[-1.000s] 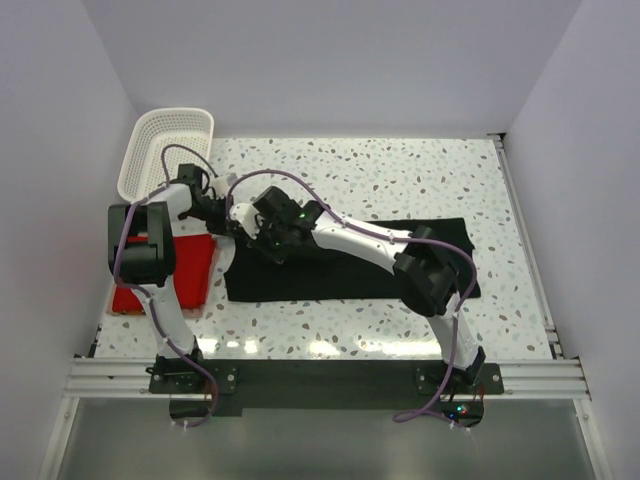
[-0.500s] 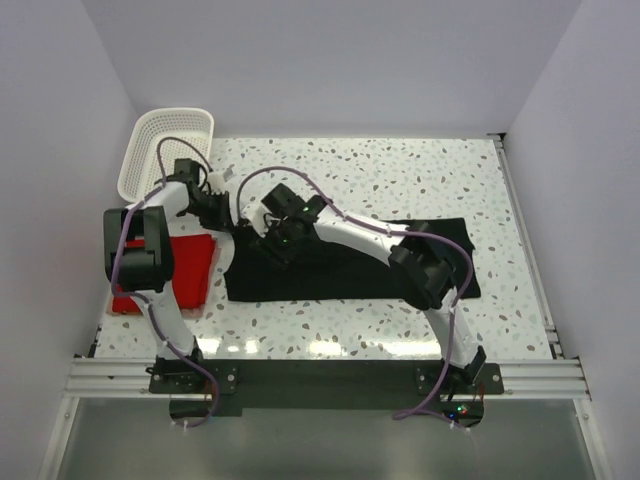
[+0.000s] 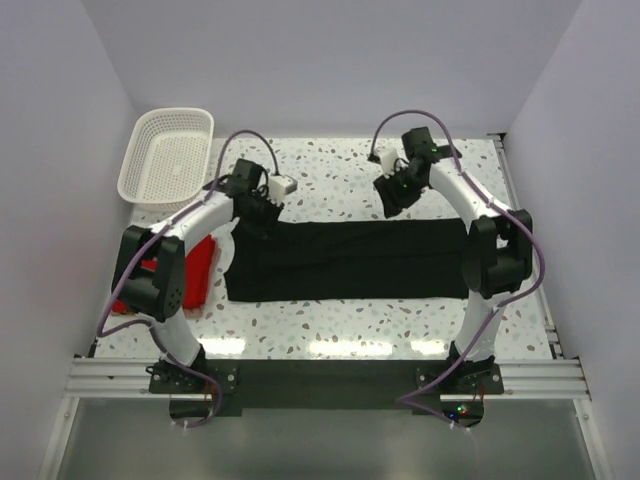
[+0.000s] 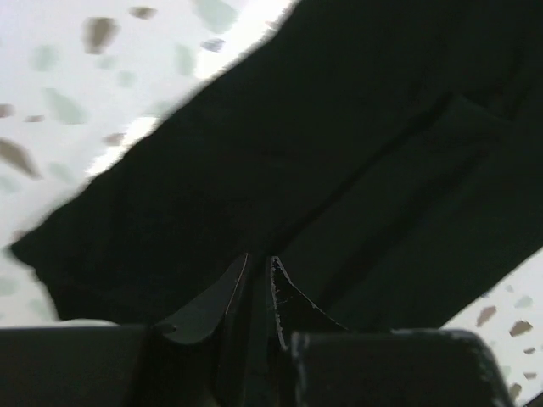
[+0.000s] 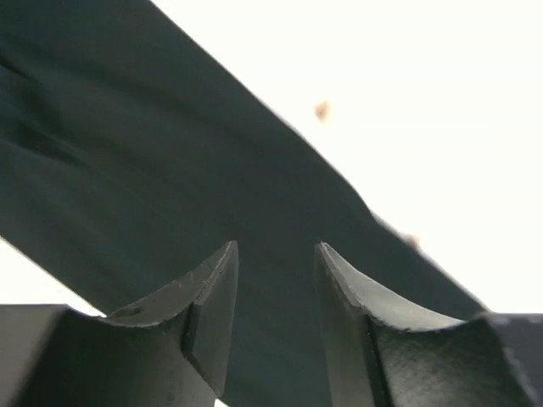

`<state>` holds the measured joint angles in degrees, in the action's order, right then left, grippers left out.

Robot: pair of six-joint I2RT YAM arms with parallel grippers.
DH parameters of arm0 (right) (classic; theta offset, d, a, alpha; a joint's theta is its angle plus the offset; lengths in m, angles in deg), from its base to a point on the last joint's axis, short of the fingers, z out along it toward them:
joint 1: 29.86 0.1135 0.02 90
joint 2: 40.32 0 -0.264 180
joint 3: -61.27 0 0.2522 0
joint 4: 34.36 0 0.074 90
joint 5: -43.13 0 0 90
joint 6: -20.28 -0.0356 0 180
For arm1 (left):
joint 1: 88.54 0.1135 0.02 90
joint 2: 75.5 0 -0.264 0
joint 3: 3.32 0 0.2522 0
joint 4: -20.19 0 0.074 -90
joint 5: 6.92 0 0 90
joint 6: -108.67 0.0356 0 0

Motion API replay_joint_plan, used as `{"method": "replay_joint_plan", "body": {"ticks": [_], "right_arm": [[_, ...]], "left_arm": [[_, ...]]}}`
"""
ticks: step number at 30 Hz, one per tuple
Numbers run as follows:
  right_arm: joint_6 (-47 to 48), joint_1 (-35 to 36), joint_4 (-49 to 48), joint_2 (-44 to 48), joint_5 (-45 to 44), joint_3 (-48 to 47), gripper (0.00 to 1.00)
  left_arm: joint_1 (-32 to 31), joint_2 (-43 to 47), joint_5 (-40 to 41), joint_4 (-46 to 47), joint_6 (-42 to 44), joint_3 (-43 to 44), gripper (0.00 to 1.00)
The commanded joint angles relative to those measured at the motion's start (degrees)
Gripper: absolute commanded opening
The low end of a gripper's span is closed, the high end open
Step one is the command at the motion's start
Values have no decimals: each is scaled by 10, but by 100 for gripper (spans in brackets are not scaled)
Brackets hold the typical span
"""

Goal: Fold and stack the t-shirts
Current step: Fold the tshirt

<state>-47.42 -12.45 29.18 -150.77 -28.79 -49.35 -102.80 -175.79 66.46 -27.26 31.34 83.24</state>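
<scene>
Black t-shirt [image 3: 350,262] lies mid-table as a long flat band running left to right. It looks folded lengthwise once or twice, but the cross folds are likely not done. Red t-shirt [image 3: 200,275] sits at the table's left near side as a compact rectangle, apparently already folded and partly hidden under the left arm. The two shirts lie just beside each other and are not stacked, so roughly half the task is left.

Left claw [image 3: 262,208] is over the band's far-left corner. In the wrist view its fingers [image 4: 242,284] are pressed nearly together, and it's unclear whether any cloth is pinched. Right claw [image 3: 393,197] is at the band's far edge, released, with nothing between its fingers [image 5: 212,288].

White basket [image 3: 130,165] is at the far-left corner, well apart. Speckled table [image 3: 330,170] carries it all. Nothing lies on the black shirt, but the left arm overhangs the red one.
</scene>
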Motion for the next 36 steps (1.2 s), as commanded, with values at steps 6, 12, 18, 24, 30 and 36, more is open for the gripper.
{"method": "replay_joint_plan", "body": {"ticks": [6, 12, 18, 24, 30, 36], "right_arm": [[132, -119, 45, -41, -82, 76, 36], [179, -130, -3, -30, -126, 169, 33], [201, -128, 7, 26, -119, 272, 33], [231, -27, 186, 94, 107, 301, 40], [219, -22, 261, 101, 192, 194, 43], [197, -72, 195, 67, 90, 163, 37]], "left_arm": [[-74, -43, 41, -37, 29, -44, 16], [-72, -109, 136, -20, 29, -23, 3], [-30, -219, 143, -16, 43, 128, 0], [-23, -361, 84, -3, 72, 422, 7], [-23, -360, 35, 41, 8, 521, 20], [-35, -199, 19, 53, -10, 339, 26]]}}
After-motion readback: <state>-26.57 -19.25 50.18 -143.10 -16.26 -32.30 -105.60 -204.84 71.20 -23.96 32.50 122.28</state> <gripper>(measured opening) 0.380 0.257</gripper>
